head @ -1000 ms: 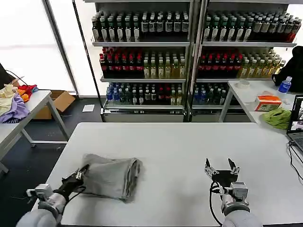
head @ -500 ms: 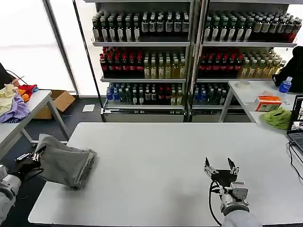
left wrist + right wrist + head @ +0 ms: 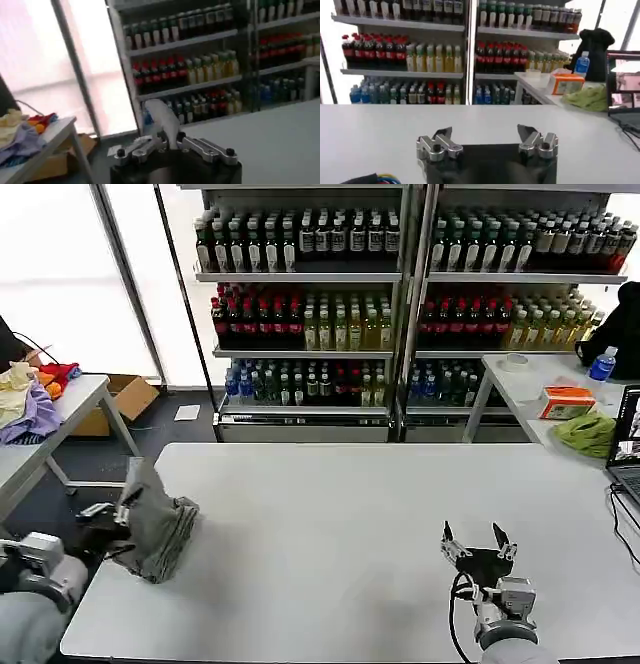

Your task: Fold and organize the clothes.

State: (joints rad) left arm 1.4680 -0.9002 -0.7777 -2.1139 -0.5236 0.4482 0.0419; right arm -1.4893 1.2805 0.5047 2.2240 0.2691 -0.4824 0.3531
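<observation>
White table (image 3: 360, 524) before drink shelves (image 3: 310, 294). Left gripper (image 3: 112, 519) clenching folded grey shirt (image 3: 155, 519), hanging at table's left edge; right gripper (image 3: 478, 546) resting spread, empty, far across table.

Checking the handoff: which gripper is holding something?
The left gripper, shut on the folded grey shirt at the table's left edge; the right gripper is open, empty.

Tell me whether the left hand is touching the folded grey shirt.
Touching. The left wrist view shows the left hand shut on a fold of the grey shirt; in the head view the bundle hangs from it at the table's left edge.
</observation>
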